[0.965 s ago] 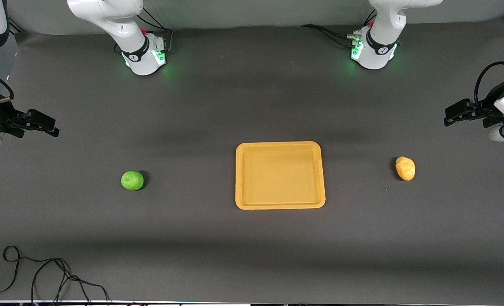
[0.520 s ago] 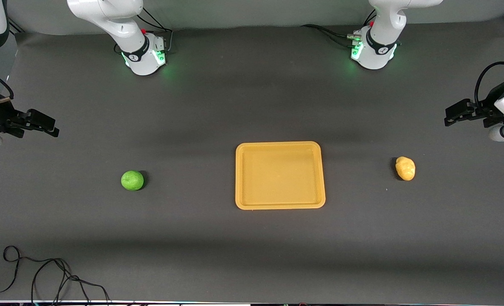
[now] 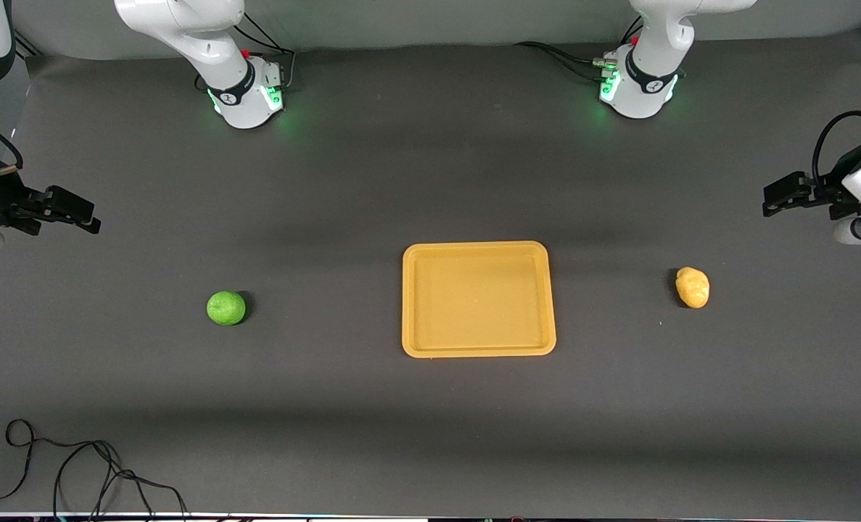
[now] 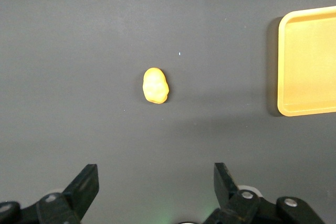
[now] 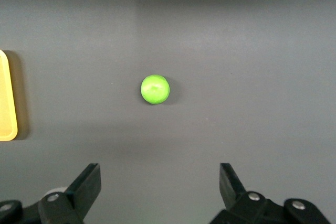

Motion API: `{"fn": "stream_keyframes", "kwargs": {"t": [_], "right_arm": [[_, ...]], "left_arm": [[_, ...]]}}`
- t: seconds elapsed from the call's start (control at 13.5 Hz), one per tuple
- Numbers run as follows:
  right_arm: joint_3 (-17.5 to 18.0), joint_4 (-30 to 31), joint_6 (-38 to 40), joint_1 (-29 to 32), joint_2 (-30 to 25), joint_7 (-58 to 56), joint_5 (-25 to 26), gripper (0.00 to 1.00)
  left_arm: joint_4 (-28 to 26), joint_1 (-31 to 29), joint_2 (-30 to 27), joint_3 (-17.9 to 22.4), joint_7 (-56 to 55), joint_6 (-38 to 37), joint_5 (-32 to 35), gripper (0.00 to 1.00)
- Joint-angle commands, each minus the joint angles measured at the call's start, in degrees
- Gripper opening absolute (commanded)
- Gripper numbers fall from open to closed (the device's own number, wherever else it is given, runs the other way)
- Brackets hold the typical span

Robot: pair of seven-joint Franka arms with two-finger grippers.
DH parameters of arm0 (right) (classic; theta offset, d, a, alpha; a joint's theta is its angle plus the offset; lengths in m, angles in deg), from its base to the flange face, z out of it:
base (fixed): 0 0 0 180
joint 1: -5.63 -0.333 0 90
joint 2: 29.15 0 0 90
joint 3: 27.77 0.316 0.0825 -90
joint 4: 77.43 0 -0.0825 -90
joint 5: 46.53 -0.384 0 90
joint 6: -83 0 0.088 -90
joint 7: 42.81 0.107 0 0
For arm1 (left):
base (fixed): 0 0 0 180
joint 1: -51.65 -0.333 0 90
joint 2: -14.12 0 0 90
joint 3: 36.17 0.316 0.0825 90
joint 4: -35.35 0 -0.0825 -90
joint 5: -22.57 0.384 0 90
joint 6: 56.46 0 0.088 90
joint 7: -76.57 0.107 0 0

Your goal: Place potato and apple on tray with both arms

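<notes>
The orange-yellow tray [image 3: 478, 250] lies flat mid-table with nothing in it. A lumpy yellow potato [image 3: 692, 287] rests on the mat toward the left arm's end; the left wrist view shows the potato [image 4: 155, 85] and the tray's edge [image 4: 283, 72]. The green apple [image 3: 225, 307] sits toward the right arm's end, and the apple [image 5: 155, 89] also shows in the right wrist view. My left gripper [image 3: 772, 199] hangs open high over the mat at its end of the table, its fingers [image 4: 86, 182] wide apart. My right gripper [image 3: 85, 216] hangs open at the other end, empty.
A loose black cable [image 3: 75, 464] curls on the mat near the front edge at the right arm's end. Both robot bases [image 3: 245, 98] stand along the table's back edge. Dark mat lies between the tray and each fruit.
The left gripper has drifted slightly outward toward its end of the table. The right arm, the fruits and the tray have not moved.
</notes>
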Motion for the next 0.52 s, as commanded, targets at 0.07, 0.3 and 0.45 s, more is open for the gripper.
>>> {"fn": "stream_keyframes", "kwargs": {"t": [0.07,0.3,0.45], "right_arm": [[0.1,-0.7,0.9,0.0,-0.3,-1.5,0.9,1.0],[0.1,-0.7,1.7,0.0,-0.3,-1.5,0.9,1.0],[0.1,-0.7,2.4,0.0,-0.2,-1.5,0.9,1.0]], "left_arm": [[-4.4,-0.5,0.7,-0.4,1.0,6.0,0.6,0.98],[-11.4,-0.5,1.7,-0.4,1.0,14.9,0.7,0.98],[-12.1,-0.5,4.6,-0.4,1.9,17.7,0.6,0.98]]}}
